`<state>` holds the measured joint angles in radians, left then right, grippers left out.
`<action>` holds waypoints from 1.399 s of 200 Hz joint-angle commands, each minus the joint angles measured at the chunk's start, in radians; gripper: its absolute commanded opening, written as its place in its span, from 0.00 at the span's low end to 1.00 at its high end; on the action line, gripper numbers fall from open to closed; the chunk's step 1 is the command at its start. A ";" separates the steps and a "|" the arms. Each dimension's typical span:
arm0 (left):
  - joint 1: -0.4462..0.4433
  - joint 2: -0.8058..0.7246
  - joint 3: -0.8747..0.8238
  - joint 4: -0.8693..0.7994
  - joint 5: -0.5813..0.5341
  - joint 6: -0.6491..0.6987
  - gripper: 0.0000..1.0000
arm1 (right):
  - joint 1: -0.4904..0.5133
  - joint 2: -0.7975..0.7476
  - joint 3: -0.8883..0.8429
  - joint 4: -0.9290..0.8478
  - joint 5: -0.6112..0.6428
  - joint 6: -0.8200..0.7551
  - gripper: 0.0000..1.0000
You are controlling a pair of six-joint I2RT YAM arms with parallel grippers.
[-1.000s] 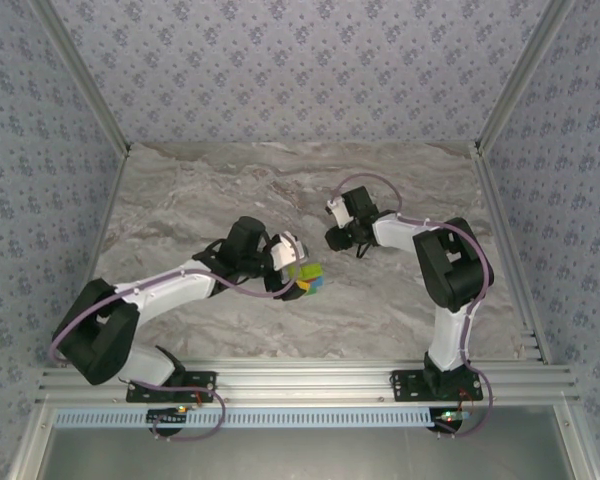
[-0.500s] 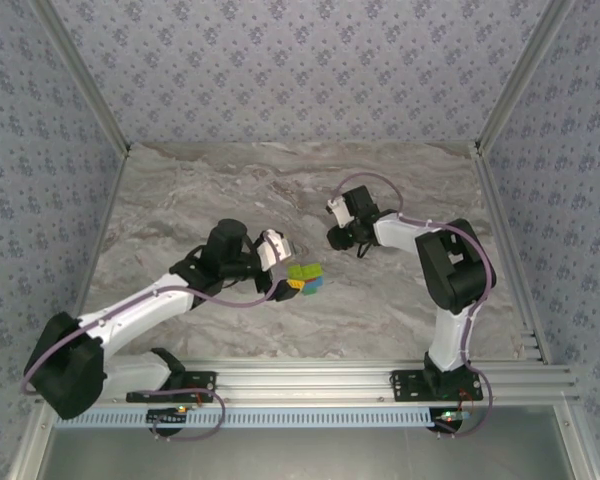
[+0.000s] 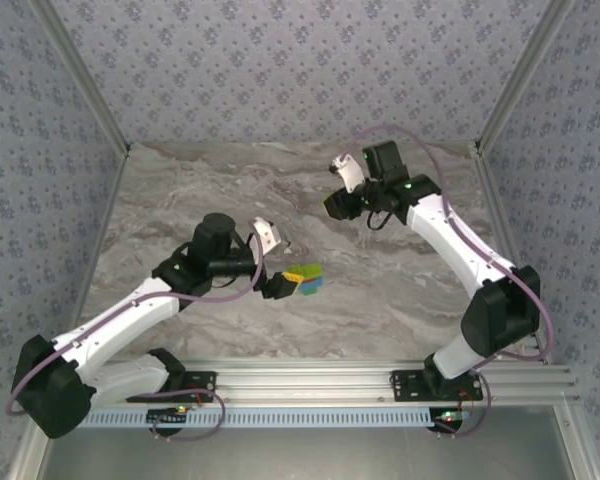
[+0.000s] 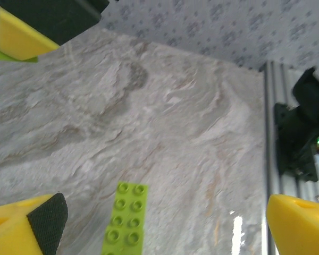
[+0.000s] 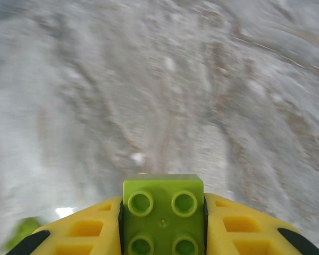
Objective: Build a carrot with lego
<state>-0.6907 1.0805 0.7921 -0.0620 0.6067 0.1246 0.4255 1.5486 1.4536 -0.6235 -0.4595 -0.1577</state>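
The carrot lies mid-table as a small clump of joined lego, lime on top with blue and green on its right side. My left gripper stands open just left of it, touching nothing. In the left wrist view the clump's long lime studded brick sits low between the wide-apart yellow fingers, nearer the left one. My right gripper hangs above the far middle of the table, shut on a lime-green lego brick. That brick's studs face the wrist camera between the yellow fingers.
The marble table top is bare to the left and far side. Aluminium rails and patterned walls close in the sides and back. The right arm's base post stands at the table's edge in the left wrist view.
The right gripper closed on the lime brick and lifted it up and toward the far side. The left gripper, open throughout, rose off the clump, which stayed on the table.
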 commanded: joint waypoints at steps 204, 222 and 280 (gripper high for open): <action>-0.099 -0.206 -0.088 0.158 -0.058 -0.003 0.81 | 0.154 -0.217 -0.235 -0.278 -0.874 0.237 0.32; -0.101 -0.196 -0.083 0.167 -0.041 0.002 0.81 | 0.159 -0.184 -0.233 -0.271 -0.880 0.233 0.32; -0.105 -0.170 -0.029 0.169 0.004 0.019 0.80 | 0.156 -0.099 -0.162 -0.278 -0.900 0.211 0.32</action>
<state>-0.7876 0.9024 0.7002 0.0650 0.5632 0.1196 0.5789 1.4208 1.2388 -0.8921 -1.3197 0.0566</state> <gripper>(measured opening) 0.805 0.340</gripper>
